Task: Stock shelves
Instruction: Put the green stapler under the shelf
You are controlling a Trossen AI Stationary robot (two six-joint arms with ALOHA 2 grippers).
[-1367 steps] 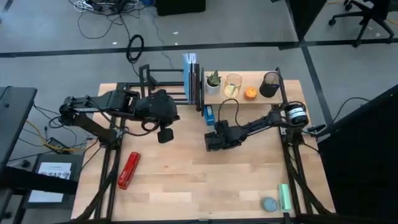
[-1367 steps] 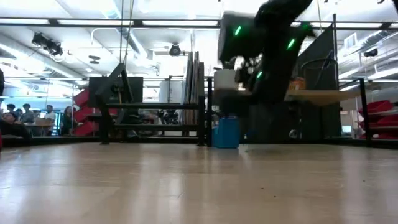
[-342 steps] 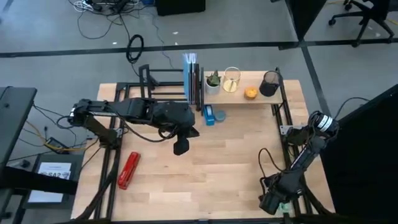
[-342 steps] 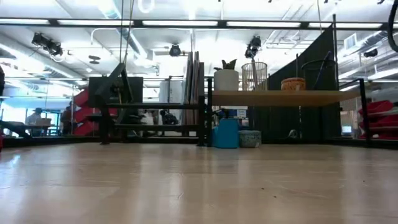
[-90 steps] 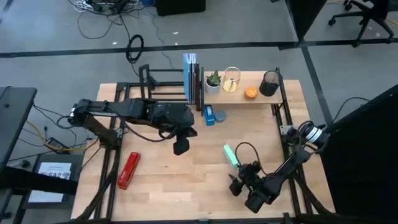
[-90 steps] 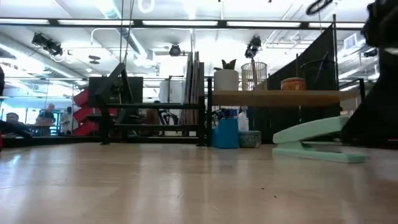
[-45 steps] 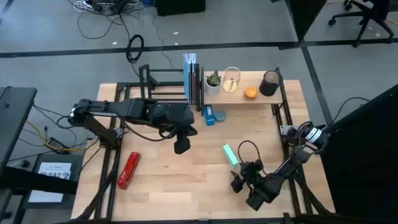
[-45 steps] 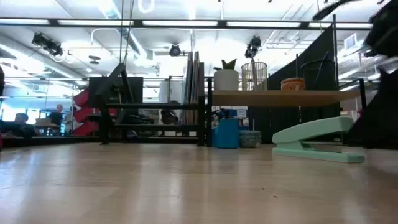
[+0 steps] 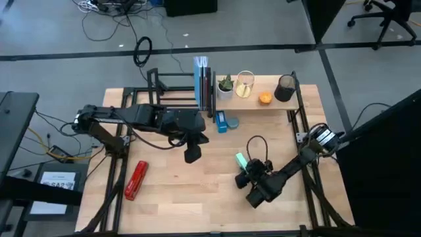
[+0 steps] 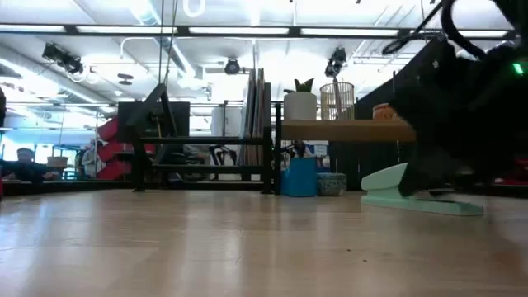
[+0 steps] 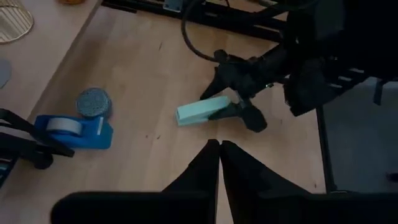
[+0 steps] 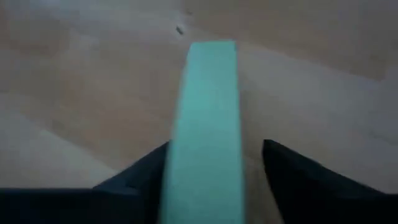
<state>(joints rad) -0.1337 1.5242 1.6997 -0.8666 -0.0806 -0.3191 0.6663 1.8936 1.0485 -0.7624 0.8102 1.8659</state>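
Pale wood makes up the worktop [image 9: 197,197], with a workshop floor and cables seen beyond it. At the far edge the two shelves are set side by side: a black rack [image 9: 172,89] holding upright books [image 9: 202,82], and a plank shelf [image 9: 263,102] on black posts, where a potted plant [image 9: 225,85], a wire cup [image 9: 246,84], an orange thing [image 9: 264,98] and a dark cup [image 9: 285,88] are already lined up. A blue tape dispenser [image 11: 73,130] and a small grey disc [image 11: 94,102] are left on the worktop by the plank shelf's near edge.

A mint stapler [image 9: 243,162] is between the right hand's open fingers at its near end, one finger on either side, with its long body pointing toward the shelves. In the low view its base [image 10: 425,203] seems to rest on the wood; that cannot be settled from here. Gripping it by one end will leave the other end free to be slid onto a shelf first.

The left hand [image 9: 191,155] is held over the middle of the worktop with its fingers [image 11: 205,165] closed on nothing, seemingly parked clear of the right arm's path. A red stapler [image 9: 135,180] lies untouched near the left edge, probably to be shelved too.
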